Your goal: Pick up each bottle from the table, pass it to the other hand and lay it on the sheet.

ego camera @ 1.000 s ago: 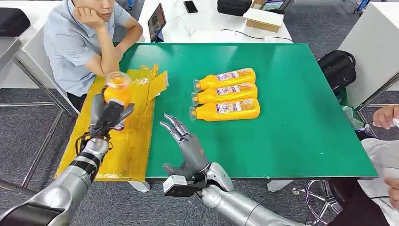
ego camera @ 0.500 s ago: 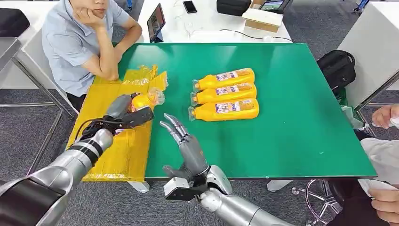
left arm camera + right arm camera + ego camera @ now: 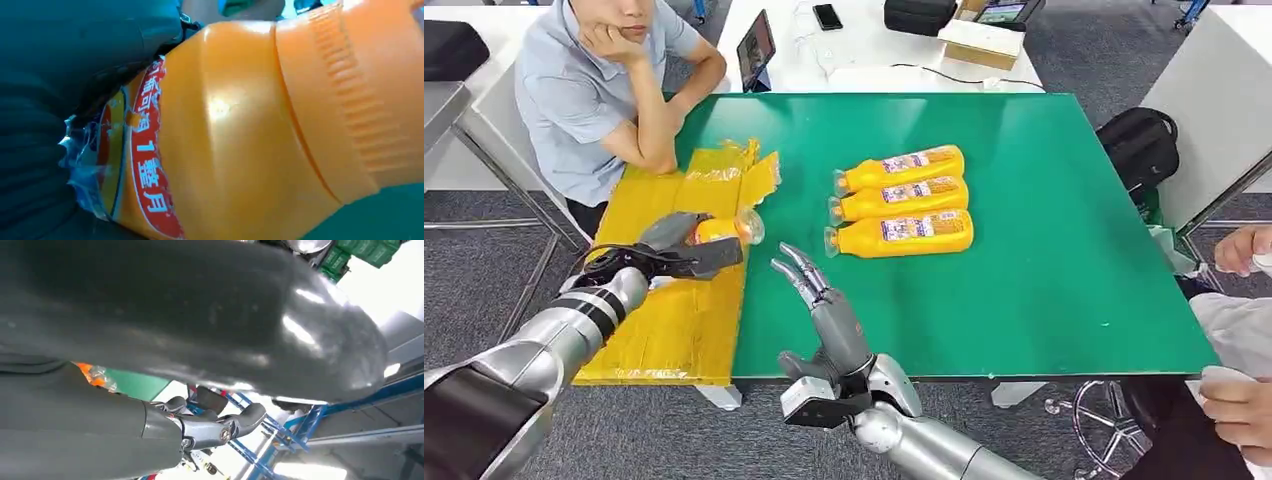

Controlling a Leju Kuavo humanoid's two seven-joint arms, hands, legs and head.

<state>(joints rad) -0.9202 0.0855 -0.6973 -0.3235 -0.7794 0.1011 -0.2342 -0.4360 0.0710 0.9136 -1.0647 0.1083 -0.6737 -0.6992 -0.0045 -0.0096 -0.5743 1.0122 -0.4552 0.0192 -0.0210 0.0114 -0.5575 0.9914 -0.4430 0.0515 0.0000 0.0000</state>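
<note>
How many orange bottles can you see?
4. Three bottles lie side by side on the green table: far, middle, near. The fourth bottle is in the left hand, over the yellow sheet. None seem hidden.

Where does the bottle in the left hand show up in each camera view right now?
Head view: the held bottle lies nearly flat in the left hand, over the yellow sheet.
Left wrist view: the bottle takes up most of the picture, red label beside the dark hand.
Right wrist view: I cannot make it out for sure.
Shared landmark: the green table, a corner in the left wrist view.
</note>
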